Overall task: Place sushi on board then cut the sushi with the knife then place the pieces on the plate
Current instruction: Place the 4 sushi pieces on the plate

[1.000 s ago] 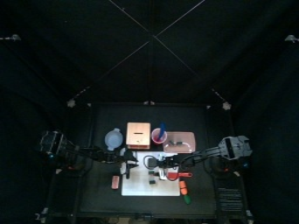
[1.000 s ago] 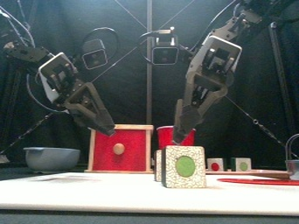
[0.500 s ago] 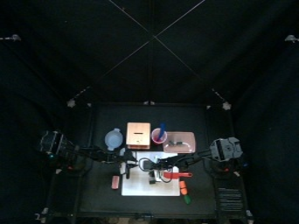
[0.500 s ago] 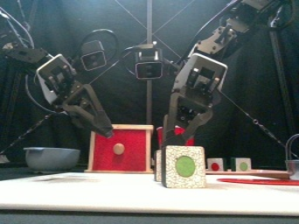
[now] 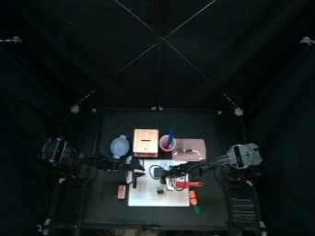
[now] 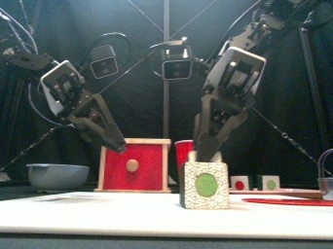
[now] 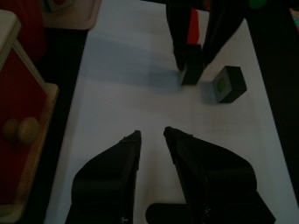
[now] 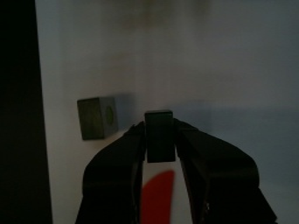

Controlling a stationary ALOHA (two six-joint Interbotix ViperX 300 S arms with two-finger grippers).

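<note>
1. White cutting board (image 6: 117,202): lies flat at the front middle of the black table (image 5: 101,207).
2. Toy sushi piece, dark green block with a pale speckled face and green centre (image 6: 204,185): stands upright on the board, right of its middle.
3. Red toy knife (image 8: 158,187): lies on the board, just beside the sushi piece. Contact between knife and piece cannot be told.
4. Right tool (image 6: 207,148): pinching another small block, beside the sushi piece.
5. Left tool (image 7: 152,134): jaws narrowly spread with nothing between them. It hangs over the board's left part, well apart from the sushi piece.
6. Pale wooden box with a red drawer front (image 6: 135,165): behind the board, left of centre.
7. Red cup (image 6: 184,151): just right of the box.
8. Blue-grey bowl (image 6: 57,176): on the table at far left.
9. Flat pink tray (image 6: 289,201): at the right.
10. Two smaller sushi pieces (image 6: 240,182) (image 6: 270,182): upright near the tray. Whether they stand on it cannot be told.
</note>
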